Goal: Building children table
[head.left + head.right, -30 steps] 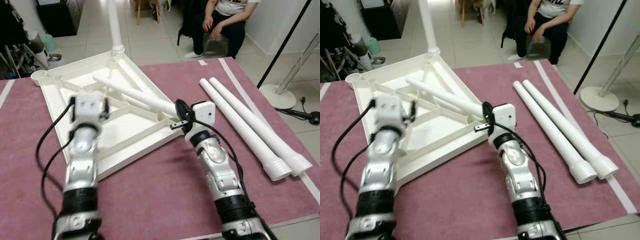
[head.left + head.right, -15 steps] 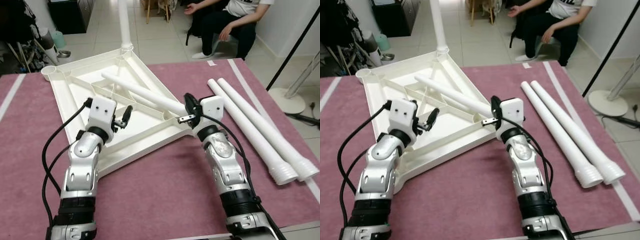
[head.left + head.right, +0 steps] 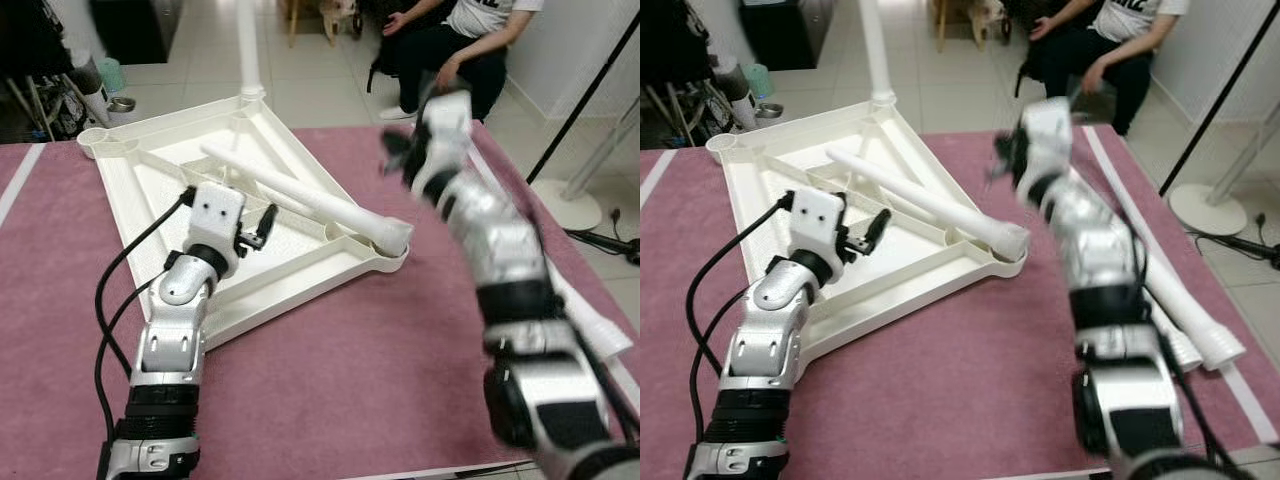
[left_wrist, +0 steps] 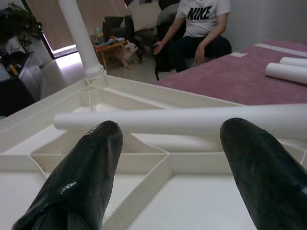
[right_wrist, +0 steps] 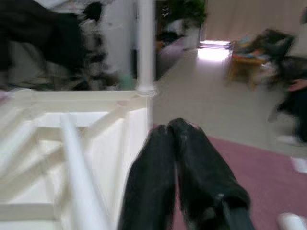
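The white tabletop (image 3: 150, 190) lies upside down on the maroon mat. One white leg (image 3: 246, 45) stands upright in its far corner. A loose leg (image 3: 300, 195) lies slantwise across the tabletop, its thick end (image 3: 1012, 238) resting at the near right corner. My left gripper (image 3: 262, 225) hovers open over the tabletop's ribs, with the loose leg (image 4: 192, 120) beyond its fingertips. Raised and blurred above the mat, my right gripper (image 5: 171, 127) is shut on nothing, clear of the loose leg. Two more legs (image 3: 1200, 335) lie on the mat behind my right arm.
A person (image 3: 460, 35) sits on a chair past the mat's far edge. A white round stand base (image 3: 560, 190) and a black slanting pole (image 3: 585, 85) stand at the right. A bowl and bottle (image 3: 110, 85) sit on the floor at the far left.
My right gripper has let go of the loose leg and swung up and away. The leg's thick end now rests at the tabletop's corner. The left gripper moved to the right.
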`<state>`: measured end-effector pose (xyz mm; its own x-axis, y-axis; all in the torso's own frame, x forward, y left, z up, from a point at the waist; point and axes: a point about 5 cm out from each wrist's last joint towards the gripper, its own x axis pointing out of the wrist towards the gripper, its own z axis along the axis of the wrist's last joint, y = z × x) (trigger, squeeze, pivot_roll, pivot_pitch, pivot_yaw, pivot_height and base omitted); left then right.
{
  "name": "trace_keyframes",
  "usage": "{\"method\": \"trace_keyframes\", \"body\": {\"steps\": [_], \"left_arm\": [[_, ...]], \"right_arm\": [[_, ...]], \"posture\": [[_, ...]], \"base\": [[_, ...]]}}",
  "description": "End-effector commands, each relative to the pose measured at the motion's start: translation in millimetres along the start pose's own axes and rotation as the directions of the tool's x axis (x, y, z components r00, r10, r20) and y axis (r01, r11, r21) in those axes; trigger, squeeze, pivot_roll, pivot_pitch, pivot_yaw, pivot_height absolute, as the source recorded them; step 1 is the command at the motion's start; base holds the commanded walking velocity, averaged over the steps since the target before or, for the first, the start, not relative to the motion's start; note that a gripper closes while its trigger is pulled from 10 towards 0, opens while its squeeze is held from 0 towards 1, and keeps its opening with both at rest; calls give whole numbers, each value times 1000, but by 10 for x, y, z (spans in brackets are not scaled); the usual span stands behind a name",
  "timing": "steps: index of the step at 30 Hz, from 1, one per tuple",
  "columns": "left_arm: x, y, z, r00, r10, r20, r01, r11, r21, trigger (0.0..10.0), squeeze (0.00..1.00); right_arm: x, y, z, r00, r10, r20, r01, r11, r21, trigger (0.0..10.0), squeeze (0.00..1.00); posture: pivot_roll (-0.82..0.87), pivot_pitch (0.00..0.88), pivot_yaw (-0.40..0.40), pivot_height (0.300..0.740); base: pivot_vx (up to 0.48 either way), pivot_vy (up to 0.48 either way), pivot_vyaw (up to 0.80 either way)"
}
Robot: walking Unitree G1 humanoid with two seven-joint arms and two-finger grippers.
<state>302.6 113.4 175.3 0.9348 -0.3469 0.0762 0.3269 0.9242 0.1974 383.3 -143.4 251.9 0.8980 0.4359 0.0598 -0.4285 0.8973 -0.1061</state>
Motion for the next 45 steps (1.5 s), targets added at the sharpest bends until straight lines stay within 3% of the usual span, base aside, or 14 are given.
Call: {"method": "trace_keyframes", "body": {"steps": [1, 7, 10, 11, 12, 13, 16, 20, 24, 25, 32, 37, 41, 45], "left_arm": [[-11, 51, 35, 990, 138, 7, -138, 990, 2, 10000, 0], [-45, 22, 49, 991, 136, 11, -136, 991, 13, 10000, 0], [-103, -2, 44, 990, 139, 3, -139, 990, 20, 10000, 0], [-129, 1, 43, 989, 146, -2, -146, 989, 25, 10000, 0], [-129, 1, 43, 989, 146, -2, -146, 989, 25, 10000, 0], [-150, 9, 42, 988, 152, -6, -152, 988, 28, 10000, 0], [-175, 23, 37, 987, 162, -11, -162, 986, 33, 10000, 0], [-183, 24, 45, 986, 166, -12, -166, 986, 35, 10000, 0], [-186, 19, 54, 985, 170, -13, -169, 985, 34, 10000, 0], [-189, 12, 54, 985, 171, -14, -170, 985, 32, 10000, 0], [-207, -10, 49, 986, 168, -21, -167, 986, 29, 10000, 0], [-224, -11, 58, 986, 163, -27, -162, 986, 32, 10000, 0], [-237, 18, 76, 986, 165, -29, -164, 985, 45, 10000, 0], [-256, 32, 77, 984, 174, -32, -172, 984, 49, 10000, 0]], "right_arm": [[43, 21, -222, 991, 54, -119, -43, 995, 96, 10000, 1000], [124, 36, -267, 975, 114, -192, -84, 984, 159, 10000, 1000], [157, 30, -358, 947, 168, -274, -108, 970, 219, 10000, 1000], [162, 29, -398, 933, 184, -308, -108, 963, 246, 10000, 918], [162, 29, -398, 933, 184, -308, -108, 963, 246, 10000, 918], [172, 29, -422, 921, 194, -337, -105, 958, 266, 10000, 0], [189, 62, -440, 899, 227, -374, -108, 944, 311, 10000, 0], [176, 62, -506, 870, 230, -435, -107, 951, 289, 10000, 0], [117, 0, -619, 828, 207, -522, -123, 974, 192, 10000, 0], [88, -57, -654, 809, 177, -560, -137, 984, 114, 10000, 0], [52, -214, -633, 796, 95, -598, -140, 990, -28, 10000, 0], [59, -194, -649, 790, 122, -601, -155, 988, -2, 10000, 0], [47, -46, -793, 742, 213, -636, -226, 972, 62, 10000, 0], [40, -10, -838, 740, 235, -631, -206, 971, 120, 10000, 0]], "posture": [[36, 0, 30, 740], [60, 0, 18, 740], [86, 0, -1, 740], [103, 0, -8, 740], [103, 0, -8, 740], [107, 0, -12, 740], [108, 0, -13, 740], [111, 0, -22, 740], [107, 0, -30, 740], [103, 0, -32, 740], [102, 0, -26, 740], [114, 0, -18, 740], [131, 0, -21, 740], [138, 0, -26, 740]], "base": [[0, 0, 0], [0, 0, 0], [0, 0, 0], [0, 0, 0], [0, 0, 0], [0, 0, 0], [0, 0, 0], [0, 0, 0], [0, 0, 0], [0, 0, 0], [0, 0, 0], [0, 0, 0], [0, 0, 0], [0, 0, 0]]}}
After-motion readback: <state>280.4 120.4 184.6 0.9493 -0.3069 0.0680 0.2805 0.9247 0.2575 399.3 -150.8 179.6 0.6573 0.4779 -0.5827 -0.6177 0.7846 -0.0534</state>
